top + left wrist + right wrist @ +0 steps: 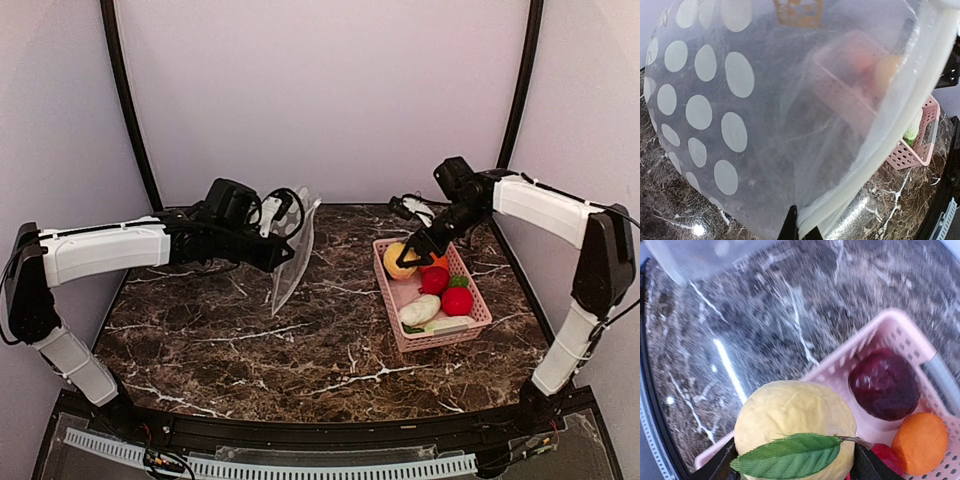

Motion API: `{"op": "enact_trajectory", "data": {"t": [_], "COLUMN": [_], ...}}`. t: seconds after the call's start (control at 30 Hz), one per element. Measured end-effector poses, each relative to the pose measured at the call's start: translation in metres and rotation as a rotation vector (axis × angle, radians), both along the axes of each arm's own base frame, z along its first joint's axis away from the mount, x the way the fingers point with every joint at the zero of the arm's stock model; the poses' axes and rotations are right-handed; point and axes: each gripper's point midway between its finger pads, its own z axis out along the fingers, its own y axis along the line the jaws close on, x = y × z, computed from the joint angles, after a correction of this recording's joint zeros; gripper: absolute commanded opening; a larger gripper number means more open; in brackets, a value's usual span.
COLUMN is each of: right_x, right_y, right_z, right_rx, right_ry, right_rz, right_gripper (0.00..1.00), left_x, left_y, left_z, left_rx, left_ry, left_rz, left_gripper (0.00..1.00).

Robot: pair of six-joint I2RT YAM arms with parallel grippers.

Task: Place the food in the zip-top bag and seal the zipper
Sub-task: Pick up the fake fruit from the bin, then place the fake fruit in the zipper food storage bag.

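My left gripper (pixel 283 225) (pixel 800 227) is shut on the mouth edge of the zip-top bag (pixel 295 245) (pixel 765 125), a clear bag with white dots that it holds up off the table. The zipper (pixel 890 135) shows as a pale strip along the bag's mouth. At the pink basket's (pixel 482 312) (pixel 890 330) far left corner, my right gripper (pixel 405 258) (pixel 792 460) is shut on the yellow fruit (pixel 398 262) (pixel 795 410), one finger against each side. Other food in the basket: a maroon one (pixel 885 384), an orange (pixel 920 442), two red ones (pixel 434 280) (pixel 457 300) and a white radish (pixel 420 310).
The basket stands on the right of the dark marble table (pixel 300 350). The black frame posts (pixel 130 120) rise at the back corners. Through the hanging bag the left wrist view shows the basket (pixel 920 150) dimly.
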Motion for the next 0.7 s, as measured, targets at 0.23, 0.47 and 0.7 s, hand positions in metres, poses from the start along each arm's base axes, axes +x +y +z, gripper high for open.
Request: {"op": "enact_trajectory", "data": {"t": [0.23, 0.47, 0.7], "right_x": [-0.030, -0.065, -0.085], "right_y": [0.042, 0.095, 0.131], "right_z": [0.120, 0.168, 0.219], "right_rx": [0.292, 0.414, 0.546], "right_ry": [-0.158, -0.171, -0.195], "right_rz": [0.154, 0.330, 0.427], "right_gripper": [0.42, 0.41, 0.42], "left_x": [0.006, 0.014, 0.017], "left_y": [-0.009, -0.025, -0.036], "left_z": [0.025, 0.054, 0.089], "left_rx": [-0.130, -0.278, -0.379], "left_ry": [-0.012, 0.028, 0.033], "left_rz": [0.027, 0.067, 0.080], "left_gripper": [0.01, 0.01, 0.01]}}
